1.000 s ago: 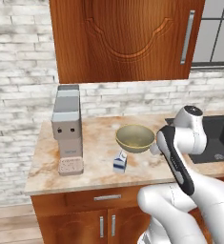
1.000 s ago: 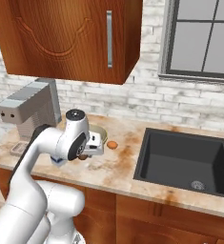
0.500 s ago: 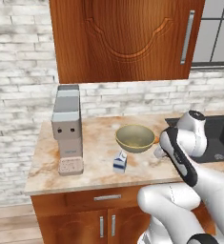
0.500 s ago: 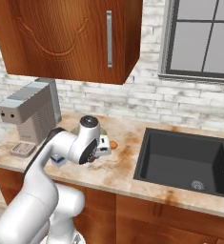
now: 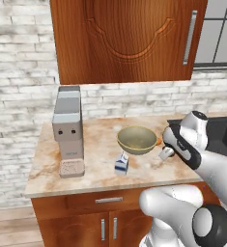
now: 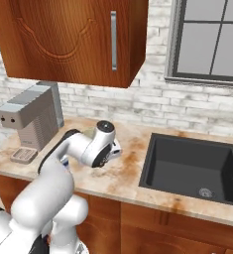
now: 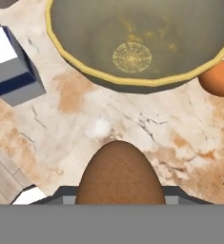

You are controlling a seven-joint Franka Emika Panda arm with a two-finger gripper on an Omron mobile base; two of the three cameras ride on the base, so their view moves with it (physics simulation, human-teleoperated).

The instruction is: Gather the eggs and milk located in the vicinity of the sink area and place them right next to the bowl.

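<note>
Fingers [image 7: 120,202] clenched on dark brown egg [image 7: 120,178], bottom centre of hand view, above marbled desk [image 7: 132,128]. Bowl [image 7: 142,43] across top of frame; orange-brown egg [image 7: 219,78] at right edge just beside bowl rim. Milk carton [image 7: 13,71] upper left, near bowl.

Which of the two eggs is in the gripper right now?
The dark brown egg, held in the shut gripper. The orange egg lies on the counter beside the bowl.
</note>
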